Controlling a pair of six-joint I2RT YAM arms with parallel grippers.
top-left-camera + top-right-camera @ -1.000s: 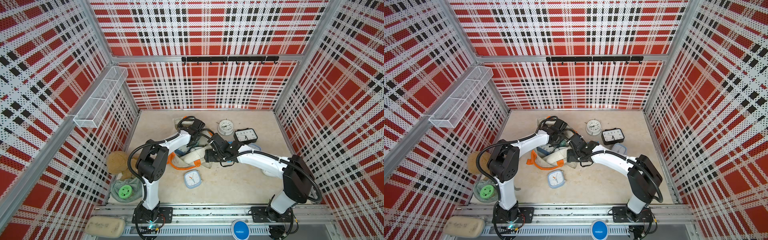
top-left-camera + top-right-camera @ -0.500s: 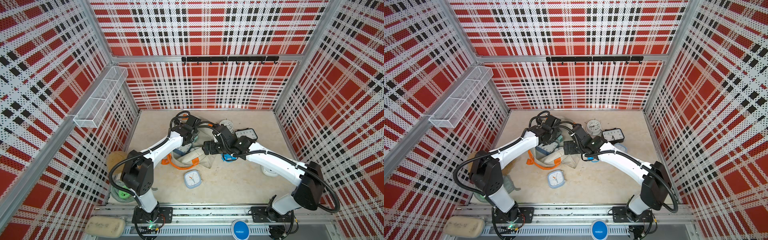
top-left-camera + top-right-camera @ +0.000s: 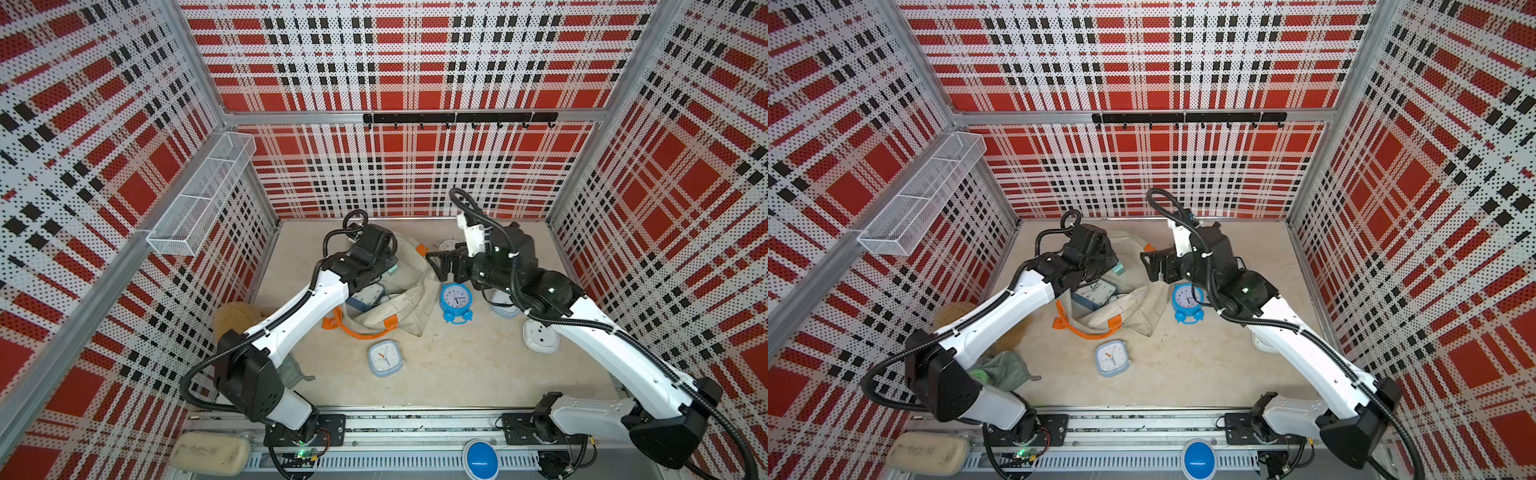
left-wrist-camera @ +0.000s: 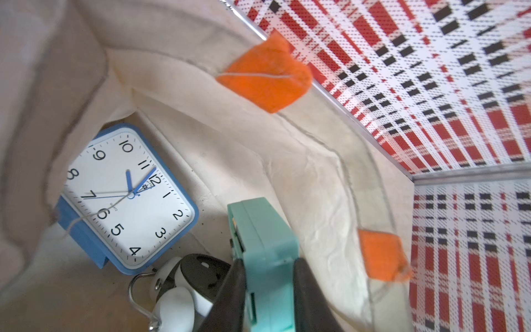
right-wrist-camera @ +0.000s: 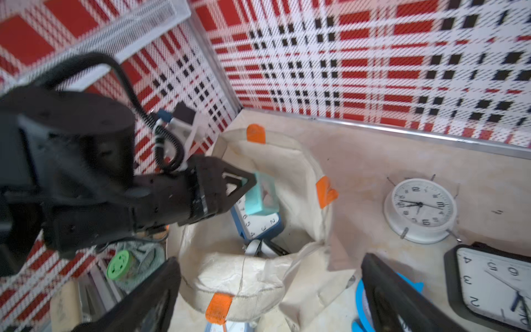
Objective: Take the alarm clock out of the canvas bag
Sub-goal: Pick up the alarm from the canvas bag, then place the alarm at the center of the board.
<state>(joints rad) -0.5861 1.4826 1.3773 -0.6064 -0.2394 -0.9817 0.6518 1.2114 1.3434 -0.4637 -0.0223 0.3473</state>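
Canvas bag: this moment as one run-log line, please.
left gripper: shut on teal clock, at canvas bag mouth | right gripper: open, empty | blue square clock: in bag

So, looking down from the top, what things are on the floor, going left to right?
In a top view: brown fuzzy lump → canvas bag → round blue alarm clock → white round thing.

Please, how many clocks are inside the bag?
3: blue square clock deep inside, white bell clock beside it, teal clock at the mouth in left gripper; others may hide.
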